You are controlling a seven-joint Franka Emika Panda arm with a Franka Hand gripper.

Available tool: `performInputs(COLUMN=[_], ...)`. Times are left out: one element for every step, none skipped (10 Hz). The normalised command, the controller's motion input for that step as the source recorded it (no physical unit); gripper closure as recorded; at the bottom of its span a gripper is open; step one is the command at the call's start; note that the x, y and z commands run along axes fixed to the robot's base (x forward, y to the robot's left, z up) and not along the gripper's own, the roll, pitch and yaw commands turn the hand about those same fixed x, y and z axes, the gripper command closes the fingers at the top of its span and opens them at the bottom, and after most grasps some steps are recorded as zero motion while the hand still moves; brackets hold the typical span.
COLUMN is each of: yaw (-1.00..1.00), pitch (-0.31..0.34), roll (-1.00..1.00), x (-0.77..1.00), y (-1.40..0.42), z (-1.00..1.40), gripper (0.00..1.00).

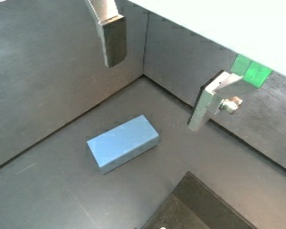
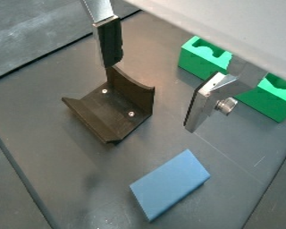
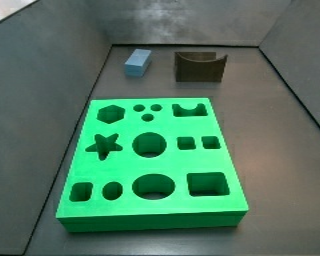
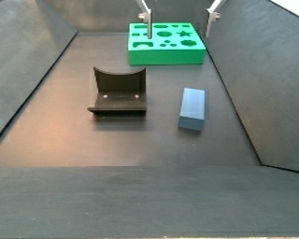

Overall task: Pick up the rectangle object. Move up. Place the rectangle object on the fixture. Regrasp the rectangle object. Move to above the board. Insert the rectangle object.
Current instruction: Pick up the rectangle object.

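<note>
We begin with the board (image 3: 151,163), the bright green slab with its star, hexagon, circle, square and oval cut-outs, which fills the near half of the dark floor (image 3: 276,130) in a side view and sits at the far end in the other. Beyond it stands the fixture (image 4: 119,91), the dark holder with its curved notch, upright on the floor. Just beside the fixture, apart from it and not touching, lies the rectangle object (image 4: 192,106), flat on its broad face and not yet picked up. Its long axis runs roughly toward the board, about parallel to the fixture's side. The hand (image 2: 157,76) hangs high above all this with nothing between its silver plates; the fingers (image 1: 113,40) stand well apart. In a side view only the fingertips show at the frame's upper edge, over the board end, so we judge the block lies below the hand and off toward the fixture end, though how far up the hand sits we cannot tell well. For the pick, we think the hand must travel down and across, with the plates closing across the block's narrow width.
</note>
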Motion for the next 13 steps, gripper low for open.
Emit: performInputs(yaw=[0.0,0.0,-0.03,-0.09,-0.08,-0.05,-0.05,-0.07,-0.07,-0.09,-0.07,-0.07,-0.05], pitch=[-0.01,-0.054,-0.1,-0.12,-0.156,-0.176,-0.179,-0.191,-0.206,-0.177,-0.216,-0.211,-0.174], roll=[0.11,0.1,0.07,0.07,0.02,0.0,0.0,0.0,0.0,0.0,-0.01,0.0,0.0], x=[-0.01,-0.07,-0.08,-0.17,-0.21,-0.27,-0.24,-0.23,-0.26,-0.2,-0.18,-0.2,-0.11], y=[-0.12,-0.16,-0.16,-0.14,-0.1,-0.09,-0.09,-0.11,-0.08,-0.04,0.0,0.0,0.0], z=[-0.14,-0.25,-0.29,-0.33,-0.3,-0.26,-0.28,-0.33,-0.31,-0.33,-0.37,-0.41,-0.31], gripper=[0.0,0.0,0.0,0.0,0.0,0.0,0.0,0.0,0.0,0.0,0.0,0.0,0.0])
